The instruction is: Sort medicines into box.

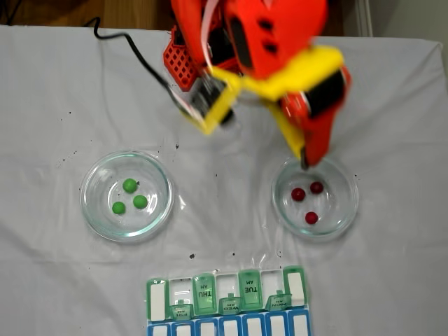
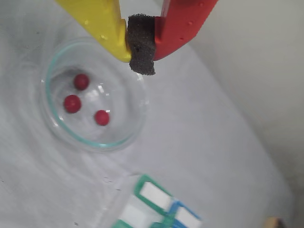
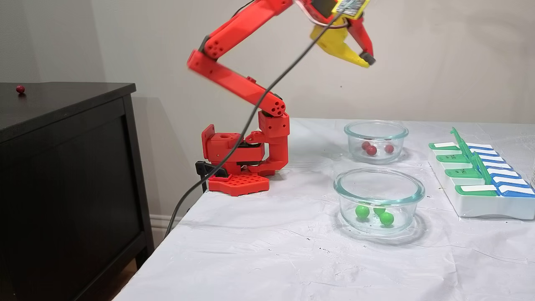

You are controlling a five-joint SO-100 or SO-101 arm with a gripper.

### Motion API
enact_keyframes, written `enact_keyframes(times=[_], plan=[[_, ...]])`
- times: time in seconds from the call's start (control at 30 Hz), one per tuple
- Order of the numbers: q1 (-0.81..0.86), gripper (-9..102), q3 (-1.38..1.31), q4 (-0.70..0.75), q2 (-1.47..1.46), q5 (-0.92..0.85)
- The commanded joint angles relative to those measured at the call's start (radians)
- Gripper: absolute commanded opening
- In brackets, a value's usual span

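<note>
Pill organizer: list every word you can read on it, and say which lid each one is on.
"THU" and "AM", upside down: raised green lid of the pill organizer, overhead fixed view.
"TUE" and "AM", upside down: raised green lid.
Small green tabs between them: print too small to read.

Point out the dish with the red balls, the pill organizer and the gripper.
dish with the red balls [image 1: 346, 183]: a fixed view, right rim.
pill organizer [image 1: 250, 283]: a fixed view, TUE lid.
gripper [image 2: 141, 45]: wrist view, foam pad between fingertips.

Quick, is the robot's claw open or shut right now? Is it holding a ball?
Gripper: shut, its fingers pressed on their own dark foam pad, holding no ball, up above the dish of red balls.
</note>
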Motion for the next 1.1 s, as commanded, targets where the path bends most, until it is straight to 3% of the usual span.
enact_keyframes(times=[0.0,0.3,0.8,1.07], plan=[[-0.038,0,-0.077,-0.028,-0.032,-0.006],[-0.092,0,-0.072,-0.061,-0.149,-0.040],[-0.137,12,-0.051,-0.167,-0.341,0.012],[-0.176,21,-0.117,-0.100,-0.411,0.094]])
